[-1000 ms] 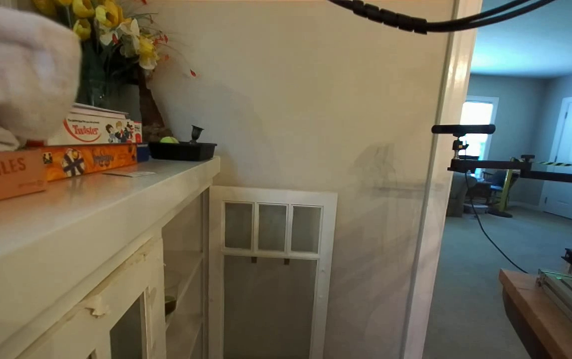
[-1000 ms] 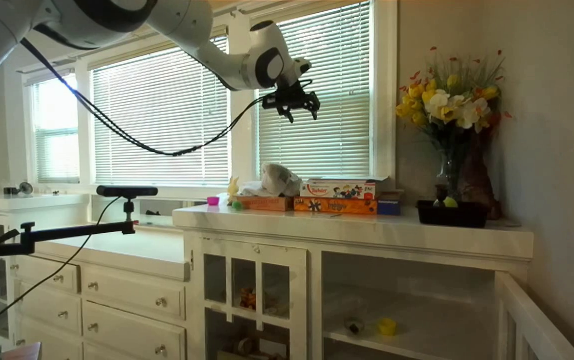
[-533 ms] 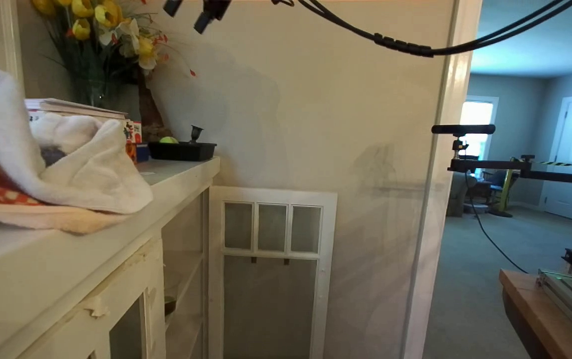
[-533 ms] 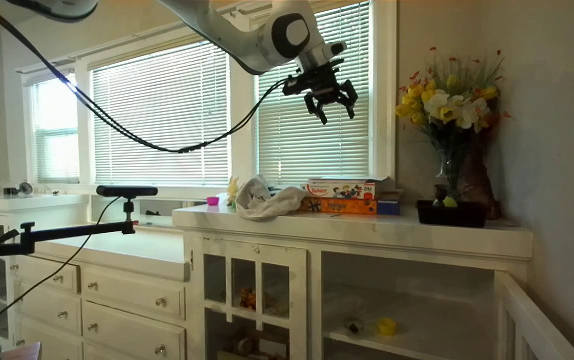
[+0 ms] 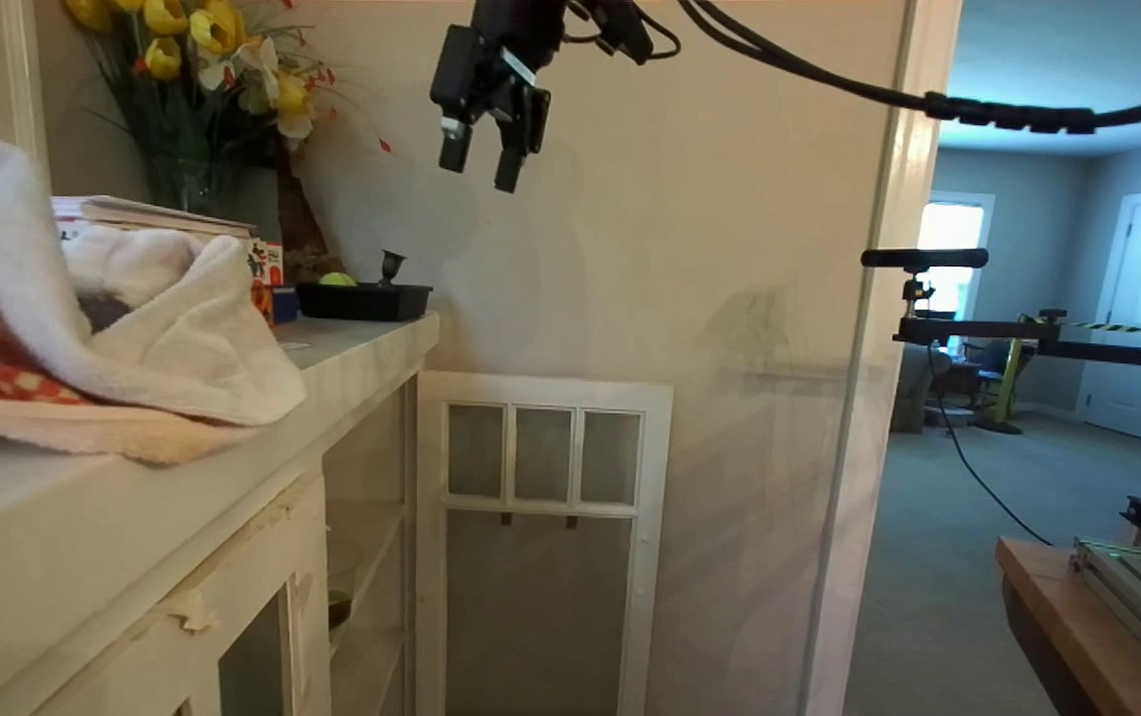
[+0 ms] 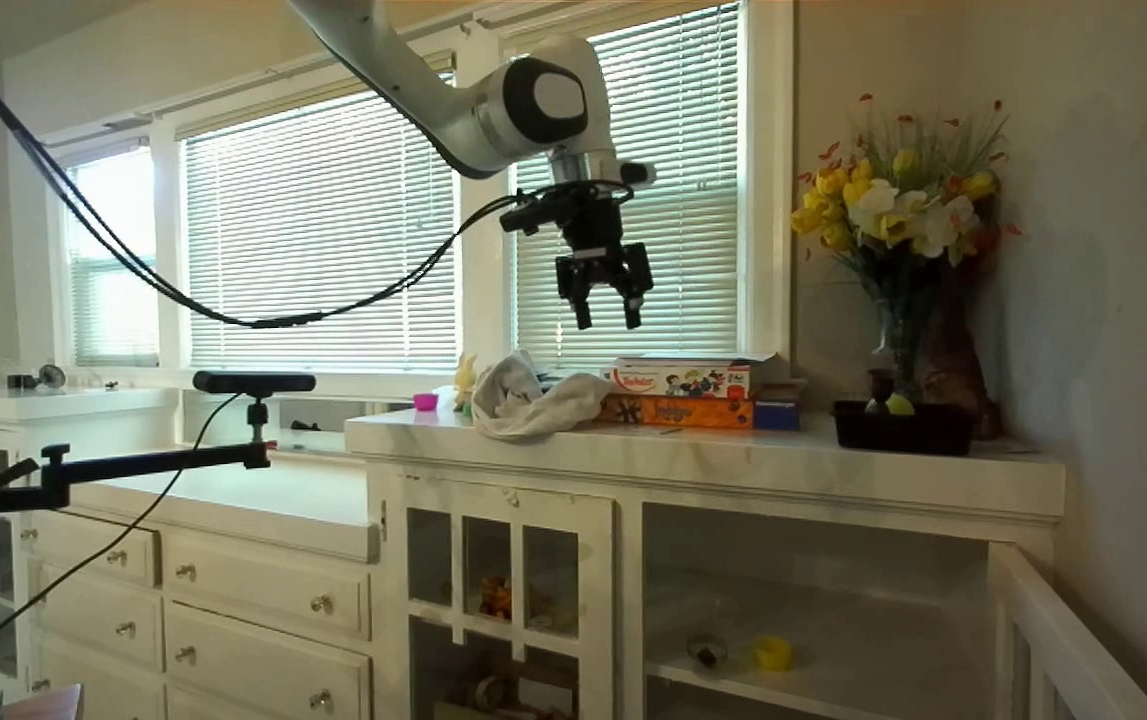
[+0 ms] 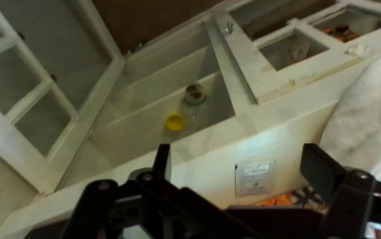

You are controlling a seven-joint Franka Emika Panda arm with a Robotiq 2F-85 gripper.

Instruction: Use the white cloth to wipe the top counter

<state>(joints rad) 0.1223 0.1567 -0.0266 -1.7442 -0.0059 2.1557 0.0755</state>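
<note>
The white cloth (image 5: 187,353) lies crumpled on the counter, with a red patterned part and a peach edge showing. It reaches the counter's front edge and lies against the game boxes; it also shows in an exterior view (image 6: 545,408) and at the right of the wrist view (image 7: 359,122). The white top counter (image 5: 366,343) also shows in an exterior view (image 6: 723,442) and the wrist view (image 7: 207,176). My gripper (image 5: 482,164) is open and empty, pointing down above the counter and boxes; its fingers show apart in an exterior view (image 6: 608,322) and the wrist view (image 7: 237,156).
A Twister box (image 6: 678,379) sits on an orange box (image 6: 693,411). A black tray (image 6: 903,428) and a flower vase (image 6: 893,310) stand at the wall end. A flat clear packet (image 7: 255,177) lies on the counter. A pink cup (image 6: 425,401) stands at the opposite end.
The cloth has come down from on top of the boxes to the counter's front edge, then stayed still. My gripper has come into one exterior view and moved lower, now pointing straight down.
</note>
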